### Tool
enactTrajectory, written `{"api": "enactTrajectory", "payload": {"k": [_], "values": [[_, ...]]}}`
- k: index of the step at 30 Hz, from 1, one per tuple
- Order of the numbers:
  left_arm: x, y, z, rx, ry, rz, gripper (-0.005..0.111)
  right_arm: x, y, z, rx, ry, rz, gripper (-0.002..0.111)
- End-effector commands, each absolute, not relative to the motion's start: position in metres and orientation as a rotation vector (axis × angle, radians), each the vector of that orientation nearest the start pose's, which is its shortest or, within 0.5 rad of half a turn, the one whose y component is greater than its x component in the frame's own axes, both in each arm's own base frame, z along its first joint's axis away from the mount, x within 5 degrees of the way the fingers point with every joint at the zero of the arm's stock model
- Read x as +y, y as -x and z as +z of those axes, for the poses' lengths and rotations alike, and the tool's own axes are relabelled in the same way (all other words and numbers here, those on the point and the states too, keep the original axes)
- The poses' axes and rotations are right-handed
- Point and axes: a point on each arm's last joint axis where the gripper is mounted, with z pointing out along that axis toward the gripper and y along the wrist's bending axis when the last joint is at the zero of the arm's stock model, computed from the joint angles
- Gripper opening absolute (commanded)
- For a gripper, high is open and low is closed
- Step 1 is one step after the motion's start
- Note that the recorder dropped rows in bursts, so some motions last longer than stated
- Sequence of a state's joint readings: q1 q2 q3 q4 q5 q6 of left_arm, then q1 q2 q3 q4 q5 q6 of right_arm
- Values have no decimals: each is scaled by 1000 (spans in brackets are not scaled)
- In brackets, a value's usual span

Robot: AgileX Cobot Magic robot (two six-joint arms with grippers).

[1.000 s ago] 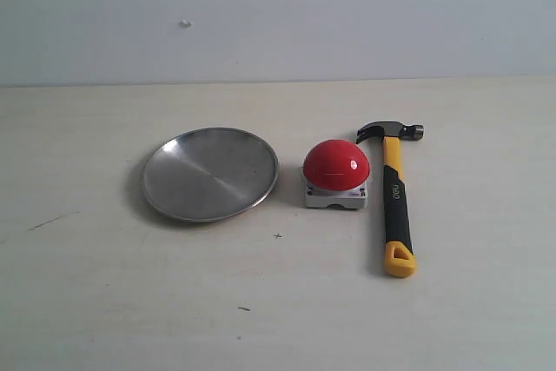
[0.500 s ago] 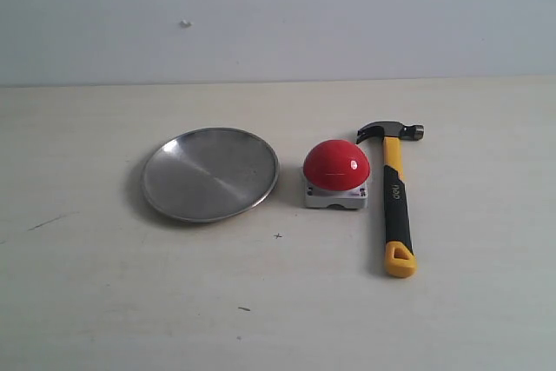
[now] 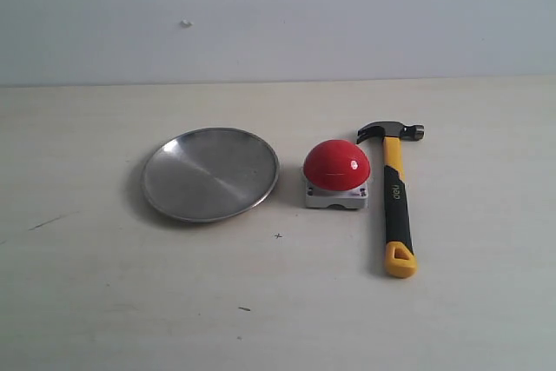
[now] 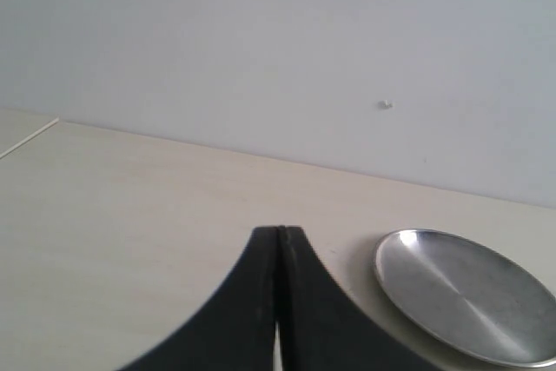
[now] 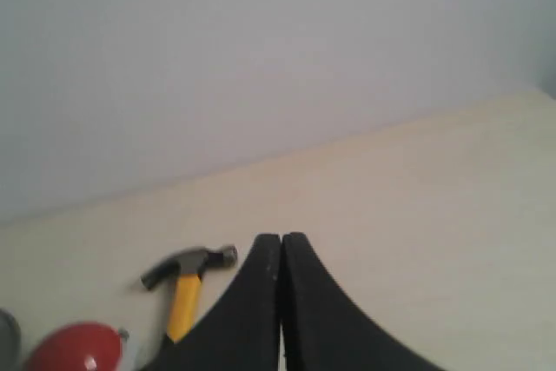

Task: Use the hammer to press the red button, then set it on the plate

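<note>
Hammer (image 3: 394, 197) lies flat just right of the red button (image 3: 336, 165), head far, yellow loop near. Left gripper (image 4: 278, 239) and right gripper (image 5: 281, 242) are both clenched on nothing, neither near the hammer. Risk: the handle runs close beside the button base, so a grasp could nudge it; a grip near the loop may let the heavy head swing. Plate (image 3: 210, 174), left of the button, holds nothing.

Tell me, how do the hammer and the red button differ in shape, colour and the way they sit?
Shape: the hammer is long and slim; the red button is a squat dome. Colour: the hammer has a yellow-and-black handle and dark head; the red button is glossy red on a grey base. Pose: the hammer lies flat; the red button sits upright. Both rest on the table, side by side, apart.
</note>
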State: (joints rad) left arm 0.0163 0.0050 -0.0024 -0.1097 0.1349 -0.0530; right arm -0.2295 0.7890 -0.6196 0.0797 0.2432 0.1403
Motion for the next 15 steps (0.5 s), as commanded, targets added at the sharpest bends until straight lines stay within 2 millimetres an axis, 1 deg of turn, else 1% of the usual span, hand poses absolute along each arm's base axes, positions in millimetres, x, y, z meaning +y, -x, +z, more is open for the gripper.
{"api": "enactTrajectory", "payload": {"k": [1, 3, 4, 5, 6, 7, 8, 9, 10, 12, 15], "values": [[0, -56, 201, 1614, 133, -127, 0, -54, -245, 322, 2312, -325, -30, 0], [0, -56, 201, 1614, 133, -127, 0, -57, -267, 326, 2350, -342, 3, 0], [0, -56, 201, 1614, 133, -127, 0, -58, -272, 329, 2356, -349, 19, 0], [0, -56, 201, 1614, 133, -127, 0, -58, -279, 327, 2389, -341, 43, 0], [0, -56, 201, 1614, 133, -127, 0, -56, -288, 330, 2426, -303, 85, 0], [0, -56, 201, 1614, 133, -127, 0, -55, -300, 327, 2520, -278, 151, 0], [0, -56, 201, 1614, 133, -127, 0, -56, -315, 320, 2614, -281, 201, 3], [0, -56, 201, 1614, 133, -127, 0, -55, -327, 315, 2677, -282, 242, 6], [0, -56, 201, 1614, 133, -127, 0, -51, -337, 308, 2716, -251, 245, 8], [0, -56, 201, 1614, 133, -127, 0, -45, -349, 297, 2733, -231, 228, 9], [0, -56, 201, 1614, 133, -127, 0, -30, -369, 283, 2679, -192, 218, 9]]}}
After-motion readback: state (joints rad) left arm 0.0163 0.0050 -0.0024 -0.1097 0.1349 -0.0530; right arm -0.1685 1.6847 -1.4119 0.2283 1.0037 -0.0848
